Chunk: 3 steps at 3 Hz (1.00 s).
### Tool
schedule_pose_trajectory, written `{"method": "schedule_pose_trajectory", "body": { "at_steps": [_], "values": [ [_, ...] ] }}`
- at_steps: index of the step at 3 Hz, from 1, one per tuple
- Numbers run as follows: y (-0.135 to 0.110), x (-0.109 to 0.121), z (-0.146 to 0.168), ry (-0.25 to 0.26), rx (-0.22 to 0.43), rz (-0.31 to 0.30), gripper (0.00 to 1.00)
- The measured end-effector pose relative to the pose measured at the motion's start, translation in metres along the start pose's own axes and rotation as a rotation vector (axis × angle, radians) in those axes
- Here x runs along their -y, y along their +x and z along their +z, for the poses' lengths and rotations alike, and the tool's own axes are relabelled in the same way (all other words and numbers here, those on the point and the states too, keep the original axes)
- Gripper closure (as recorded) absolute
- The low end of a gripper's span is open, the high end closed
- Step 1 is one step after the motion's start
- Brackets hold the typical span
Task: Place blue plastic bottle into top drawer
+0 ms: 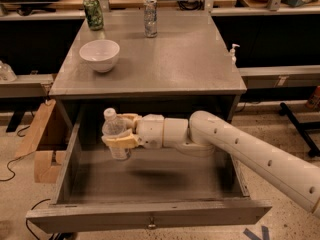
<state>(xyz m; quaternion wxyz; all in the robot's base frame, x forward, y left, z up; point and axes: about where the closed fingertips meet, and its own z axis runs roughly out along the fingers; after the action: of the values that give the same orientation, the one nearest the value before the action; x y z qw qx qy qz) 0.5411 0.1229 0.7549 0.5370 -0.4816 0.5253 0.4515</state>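
The blue plastic bottle (113,126) is clear, with a white screw cap and a pale label. It stands upright in the air, clamped at its middle between the 2 yellowish fingers of the tool (117,131). It hangs inside the open top drawer (150,215), below the front edge of the tabletop (175,64) and nearer the left side. The drawer is grey, wide and deep, pulled fully out past that front edge, with 1 small metal knob (151,226) at the centre of its flat front panel.
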Motion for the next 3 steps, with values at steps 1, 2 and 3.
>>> {"method": "schedule_pose_trajectory", "body": {
  "at_steps": [1,2,3],
  "values": [
    [0.023,-0.009,0.017,-0.008,0.003,-0.001,1.00],
    [0.051,-0.013,0.029,-0.003,0.000,0.039,0.98],
    [0.066,-0.014,0.034,0.012,-0.013,0.077,0.91]
  ]
}}
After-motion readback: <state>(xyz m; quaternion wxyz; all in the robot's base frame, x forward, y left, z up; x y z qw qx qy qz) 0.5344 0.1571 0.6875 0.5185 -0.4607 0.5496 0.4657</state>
